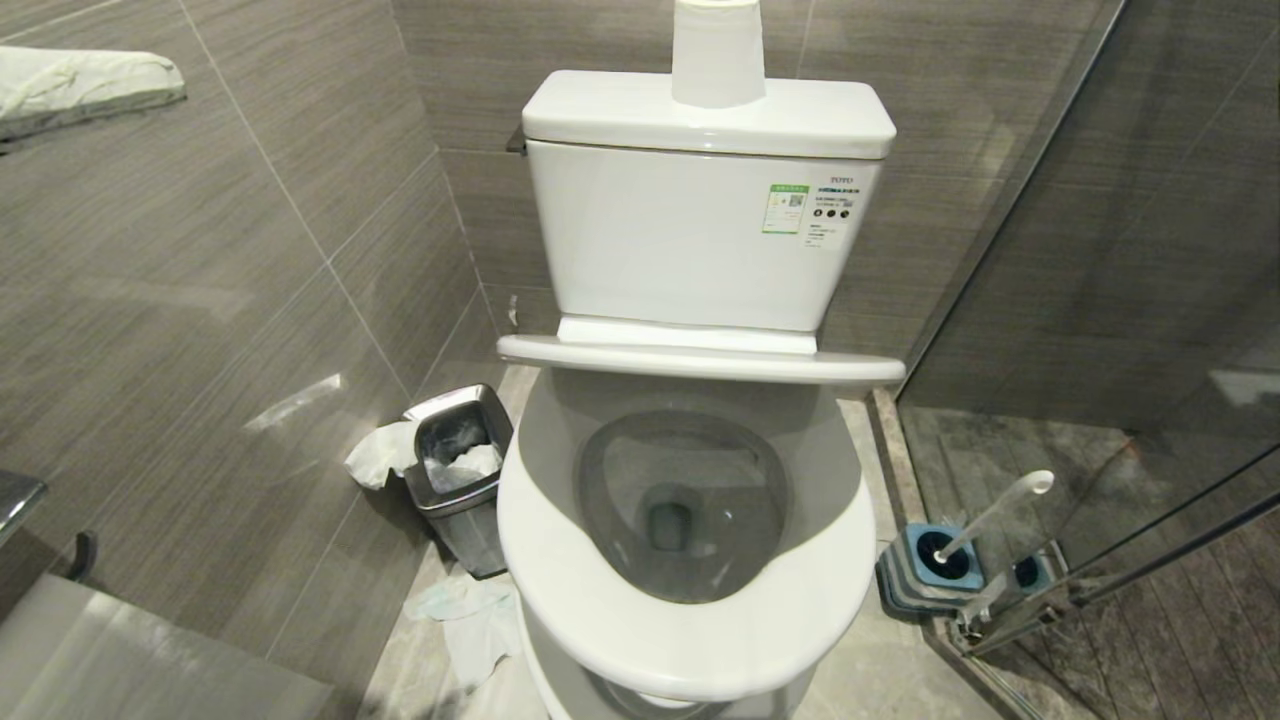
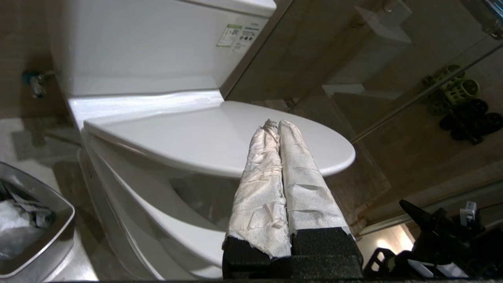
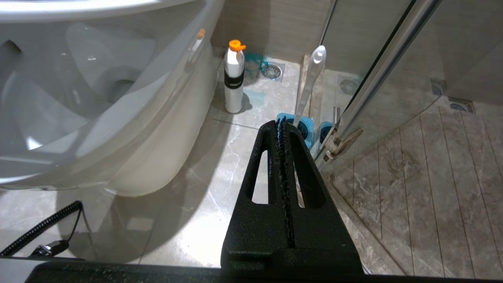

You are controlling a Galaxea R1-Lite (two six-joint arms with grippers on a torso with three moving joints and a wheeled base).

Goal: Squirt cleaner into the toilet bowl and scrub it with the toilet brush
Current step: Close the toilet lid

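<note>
Two sets of fingers, both pressed together and holding nothing: the left gripper (image 2: 275, 125), its fingers (image 2: 261, 188) wrapped in white cloth, is held high to the left of the toilet with its tips well away from the seat; the seat is down on the rim, the lid raised against the tank (image 1: 690, 240). The right gripper (image 3: 281, 122) points at the floor (image 3: 220, 165) near the glass door (image 3: 393, 55); the toilet brush (image 3: 310, 84) stands in its blue holder (image 3: 304, 126) just past those tips, apart from them, and a white cleaner bottle (image 3: 234, 76) stands at the bowl's base.
</note>
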